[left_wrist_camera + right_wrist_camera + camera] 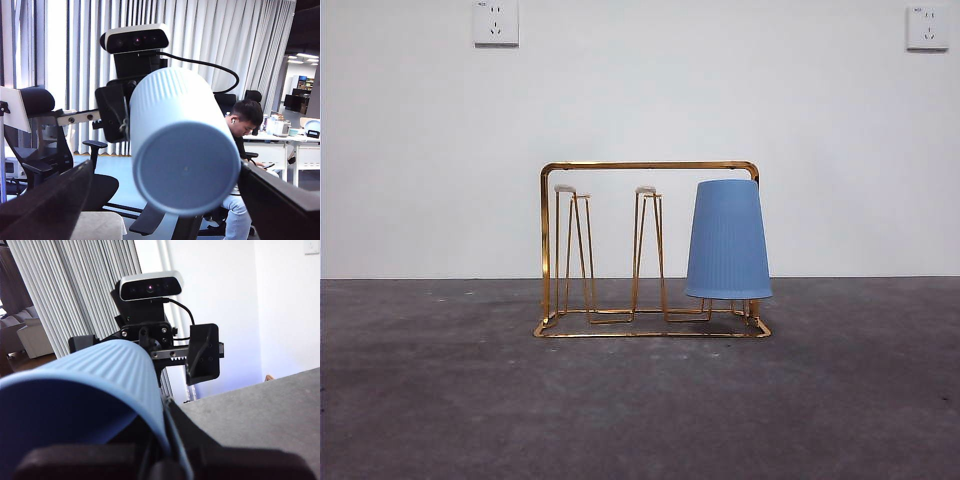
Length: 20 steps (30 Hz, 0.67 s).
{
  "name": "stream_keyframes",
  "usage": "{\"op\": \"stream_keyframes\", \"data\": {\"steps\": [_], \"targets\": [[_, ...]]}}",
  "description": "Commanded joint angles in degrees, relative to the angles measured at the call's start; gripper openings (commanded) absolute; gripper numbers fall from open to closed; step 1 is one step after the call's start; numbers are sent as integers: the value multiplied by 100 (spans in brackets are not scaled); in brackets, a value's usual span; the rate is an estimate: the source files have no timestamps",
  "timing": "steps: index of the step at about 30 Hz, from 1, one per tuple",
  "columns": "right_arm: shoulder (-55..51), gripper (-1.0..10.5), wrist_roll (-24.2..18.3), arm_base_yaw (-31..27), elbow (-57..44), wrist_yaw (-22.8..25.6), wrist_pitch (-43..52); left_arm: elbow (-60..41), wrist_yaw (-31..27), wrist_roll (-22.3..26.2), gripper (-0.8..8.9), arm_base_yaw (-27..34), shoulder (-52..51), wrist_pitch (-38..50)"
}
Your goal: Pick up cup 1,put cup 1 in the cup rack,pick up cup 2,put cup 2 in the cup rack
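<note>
**A:** Where does the cup rack stand?

**B:** At the middle of the grey table in the front view, upright against the white wall. One blue ribbed cup hangs mouth down at the rack's 3 o'clock end, under the corner of the arched handle. Its rim sits just above the base wire.

**A:** And the other prongs?

**B:** Bare. There are two pale-tipped pairs, one at the 9 o'clock end and one in the centre.

**A:** No arms in that view?

**B:** None. Both show only in the wrist views, raised off the table and facing each other.

**A:** What has the right gripper got?

**B:** A second cup, the pale blue cup, lying on its side. The jaws are closed on the wall at its mouth, and the dark inside shows close to that camera.

**A:** Which way does it point?

**B:** Its flat closed bottom faces the left arm's camera — the pale blue cup fills the middle of that view, with the right arm's camera housing behind it.

**A:** And the left gripper?

**B:** Spread wide, holding nothing. One black jaw lies on each side of the cup's bottom — I cannot tell whether either one touches it.

**A:** Anything behind?

**B:** Pale vertical blinds and a seated man looking down.
</note>
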Motion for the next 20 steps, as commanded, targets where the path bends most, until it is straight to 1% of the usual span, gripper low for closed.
{"op": "stream_keyframes", "data": {"steps": [1, 8, 12, 13, 14, 15, 17, 20], "targets": [[105, -13, 57, 4, -11, -39, 46, -13, 4, -57, 481, -13, 44, 72], [365, -13, 57, 4, -11, -166, 219, -13, 20, -55, 480, -13, 87, 66], [450, -13, 68, 4, -11, -175, 354, -13, 31, -48, 461, -13, 85, 68], [455, -12, 79, 4, -11, -195, 382, -13, 59, -33, 436, -13, 85, 70], [457, -12, 76, 4, -11, -192, 389, -13, 96, -7, 389, -13, 87, 70], [459, -12, 76, 4, -11, -190, 396, -13, 136, -7, 312, -11, 90, 68], [459, -12, 76, 4, -11, -192, 422, -13, 131, -7, 223, -11, 101, 68], [459, -12, 79, 4, -11, -203, 426, -13, 129, -9, 210, -13, 107, 76]]}}
